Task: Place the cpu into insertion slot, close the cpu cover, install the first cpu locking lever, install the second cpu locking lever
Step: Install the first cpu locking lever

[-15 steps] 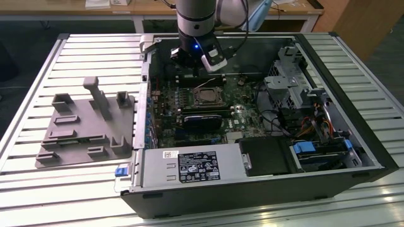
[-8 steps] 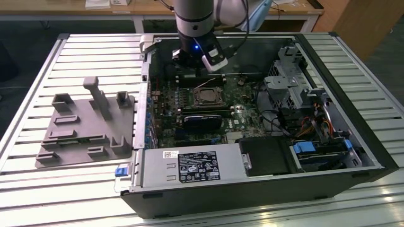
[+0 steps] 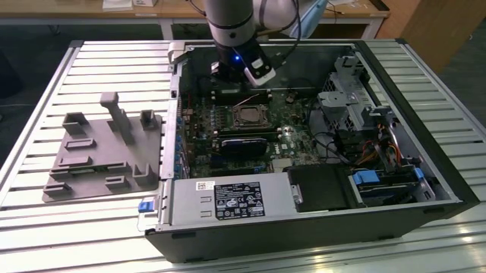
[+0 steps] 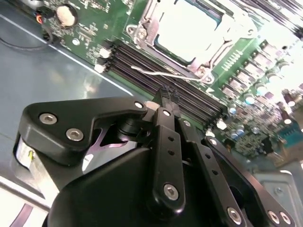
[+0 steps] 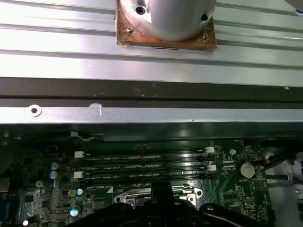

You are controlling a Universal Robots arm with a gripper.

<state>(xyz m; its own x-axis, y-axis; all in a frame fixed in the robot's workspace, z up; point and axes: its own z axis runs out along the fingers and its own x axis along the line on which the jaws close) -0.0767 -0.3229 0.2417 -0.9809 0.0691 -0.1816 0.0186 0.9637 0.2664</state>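
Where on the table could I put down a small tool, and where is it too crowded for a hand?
Bare slats of the table lie beyond the grey fixture, and also before it at the near edge. Inside the computer case it is crowded: gripper, motherboard, cables.

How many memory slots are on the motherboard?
More than 4 memory slots, parallel rows on both sides of the cpu cover; the end effector may hide others.

One computer case (image 3: pixel 304 239), one insertion slot (image 3: pixel 235 118), more than four memory slots (image 5: pixel 142 167), one coin battery (image 5: pixel 246 169), one grey fixture (image 3: pixel 99 153), one power supply (image 3: pixel 227 200)
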